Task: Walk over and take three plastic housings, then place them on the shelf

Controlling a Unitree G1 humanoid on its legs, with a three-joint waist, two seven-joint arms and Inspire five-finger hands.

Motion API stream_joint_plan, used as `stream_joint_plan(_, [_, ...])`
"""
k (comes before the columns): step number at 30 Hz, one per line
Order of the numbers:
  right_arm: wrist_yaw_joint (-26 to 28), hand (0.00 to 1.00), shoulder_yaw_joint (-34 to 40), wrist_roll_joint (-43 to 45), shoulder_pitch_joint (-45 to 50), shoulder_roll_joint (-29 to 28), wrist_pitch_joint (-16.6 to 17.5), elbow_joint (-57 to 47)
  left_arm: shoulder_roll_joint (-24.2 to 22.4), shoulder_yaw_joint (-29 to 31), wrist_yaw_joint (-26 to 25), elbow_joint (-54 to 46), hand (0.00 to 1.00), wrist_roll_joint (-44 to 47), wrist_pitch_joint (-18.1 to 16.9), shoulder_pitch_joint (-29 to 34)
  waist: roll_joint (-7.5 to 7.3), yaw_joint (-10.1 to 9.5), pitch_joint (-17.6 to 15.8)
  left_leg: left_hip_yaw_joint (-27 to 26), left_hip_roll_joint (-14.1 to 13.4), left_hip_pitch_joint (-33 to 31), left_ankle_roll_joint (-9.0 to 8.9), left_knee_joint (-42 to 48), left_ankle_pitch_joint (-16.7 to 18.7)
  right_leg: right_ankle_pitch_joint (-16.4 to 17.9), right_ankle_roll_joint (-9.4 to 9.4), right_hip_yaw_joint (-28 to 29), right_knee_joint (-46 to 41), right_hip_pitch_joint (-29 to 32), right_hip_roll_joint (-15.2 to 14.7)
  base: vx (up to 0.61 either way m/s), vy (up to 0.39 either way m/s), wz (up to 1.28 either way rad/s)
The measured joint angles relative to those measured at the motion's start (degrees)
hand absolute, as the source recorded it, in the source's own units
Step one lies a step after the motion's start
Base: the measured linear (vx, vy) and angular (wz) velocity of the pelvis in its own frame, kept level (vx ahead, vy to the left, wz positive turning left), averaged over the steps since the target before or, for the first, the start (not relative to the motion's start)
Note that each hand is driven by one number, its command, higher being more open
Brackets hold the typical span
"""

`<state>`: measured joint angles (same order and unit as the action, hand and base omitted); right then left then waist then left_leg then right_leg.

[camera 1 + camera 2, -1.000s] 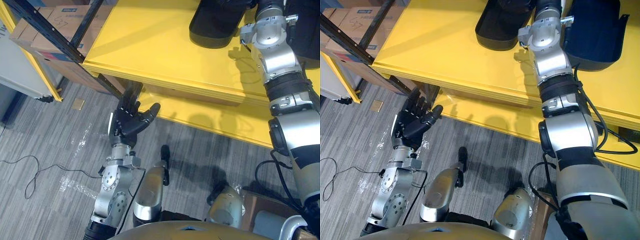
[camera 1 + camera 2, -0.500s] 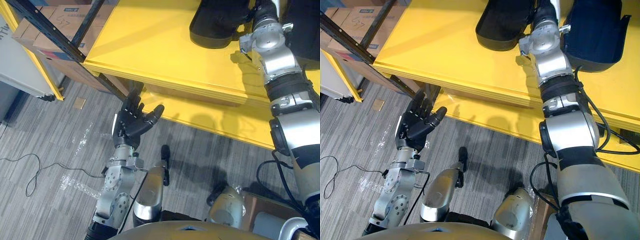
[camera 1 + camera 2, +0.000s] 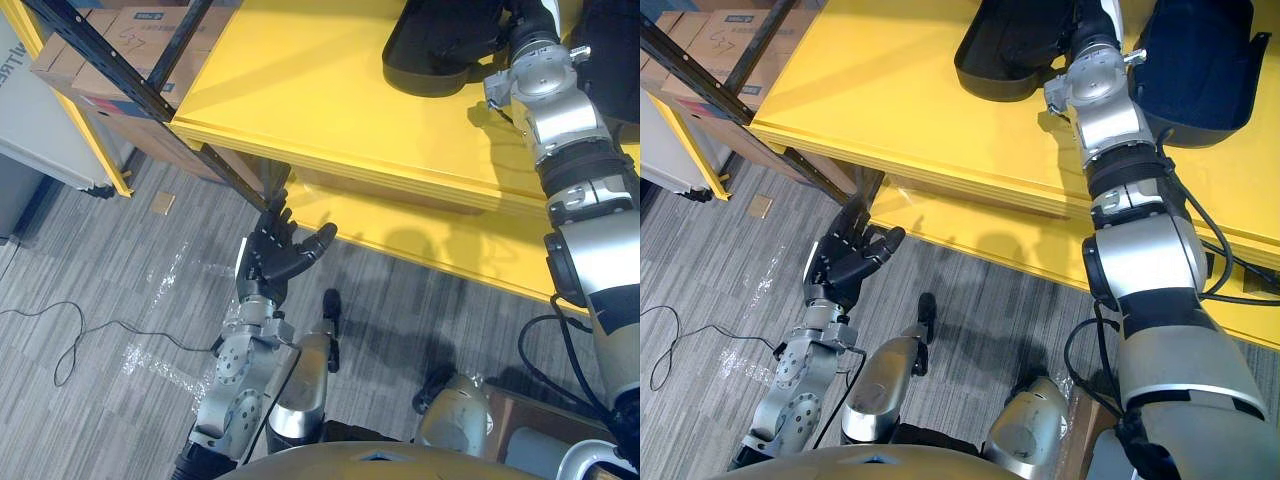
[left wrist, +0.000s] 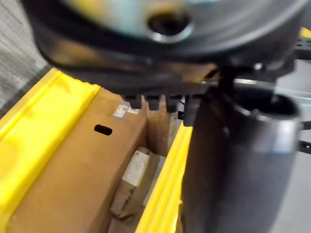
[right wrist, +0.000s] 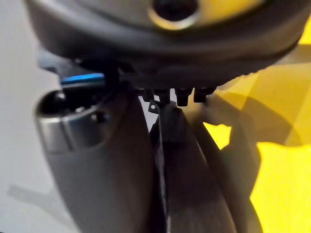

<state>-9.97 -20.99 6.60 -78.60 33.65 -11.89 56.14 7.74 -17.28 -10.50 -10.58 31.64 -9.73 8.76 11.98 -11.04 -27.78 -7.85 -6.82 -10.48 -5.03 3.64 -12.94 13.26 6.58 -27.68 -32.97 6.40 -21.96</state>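
left eye view: left hand spread, empty — right hand at housing, grip unclear

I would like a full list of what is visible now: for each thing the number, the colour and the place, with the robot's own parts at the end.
plastic housings: two, dark, on the shelf top, one on each side of the right arm
shelf: one, yellow, with a lower yellow board beneath
rack struts: two, black, slanting at the shelf's left end
cardboard boxes: several, brown, behind the struts
floor: grey carpet
left hand: one, dark, open, over the floor by the shelf edge
right hand: one, dark, at the shelf top between the housings
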Motion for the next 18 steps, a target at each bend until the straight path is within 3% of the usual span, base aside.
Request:
stream_joint_plan(6, [2.08, 1.00, -2.45, -7.37, -0.87, 0.19, 0.28, 1.76, 0.14, 0.01, 0.00, 0.00, 1.00, 1.52, 0.00, 0.01, 0.02, -0.15, 0.01, 0.12, 0.01, -0.13, -0.28, 0.00, 0.21, 0.04, -0.02, -0.14, -0.02, -0.01, 0.00, 0.00, 0.000, 0.00])
stream_joint_plan(18, [4.42, 1.00, -7.18, -10.75, -2.37, 2.70, 2.23, 1.93, 1.16, 0.01, 0.14, 0.00, 1.00, 1.58, -0.03, 0.07, 0.04, -1.12, 0.03, 0.19, -0.04, -0.30, 0.04, 0.05, -0.02, 0.32, 0.00, -0.27, -0.20, 0.08, 0.00, 0.00, 0.000, 0.00])
